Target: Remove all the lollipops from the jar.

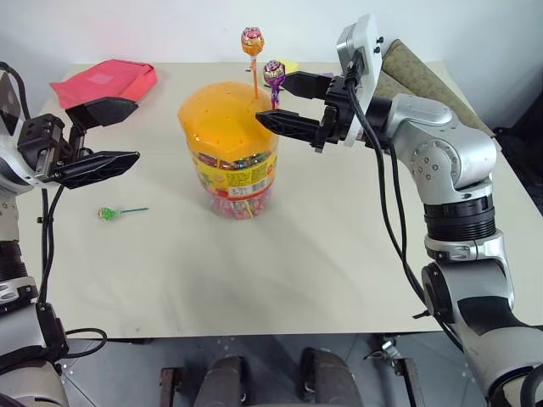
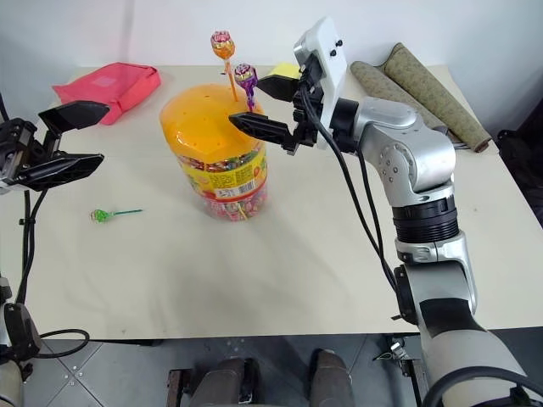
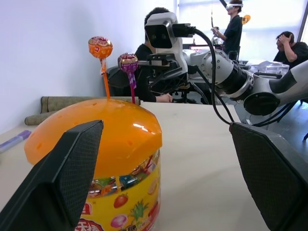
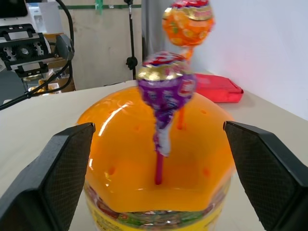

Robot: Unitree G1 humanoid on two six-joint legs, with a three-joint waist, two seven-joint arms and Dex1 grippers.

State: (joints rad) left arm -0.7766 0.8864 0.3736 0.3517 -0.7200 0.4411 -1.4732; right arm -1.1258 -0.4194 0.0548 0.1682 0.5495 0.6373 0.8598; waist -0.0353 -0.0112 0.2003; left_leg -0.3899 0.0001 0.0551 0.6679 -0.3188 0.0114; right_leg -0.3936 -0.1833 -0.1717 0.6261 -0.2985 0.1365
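— Biggest first?
— Jar (image 1: 231, 153), upright mid-table, orange lid holed to keep sticks standing.
— Then?
— Right gripper (image 1: 280, 100), level above the lid, fingers spread either side of the purple lollipop (image 1: 273, 73), not touching; probably lined up to pinch it.
— Left gripper (image 1: 106, 138)?
— Spread wide, holding nothing, well clear of the jar.
— Smallest?
— Orange lollipop (image 1: 252, 41), planted just behind the purple. Green lollipop (image 1: 108, 213), flat on the table, already out.

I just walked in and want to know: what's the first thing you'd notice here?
The big clear jar with its orange domed lid stands mid-table, a purple lollipop and an orange lollipop sticking up from it. The right hand is open around the purple one's stick. A green lollipop lies on the table to the jar's left.
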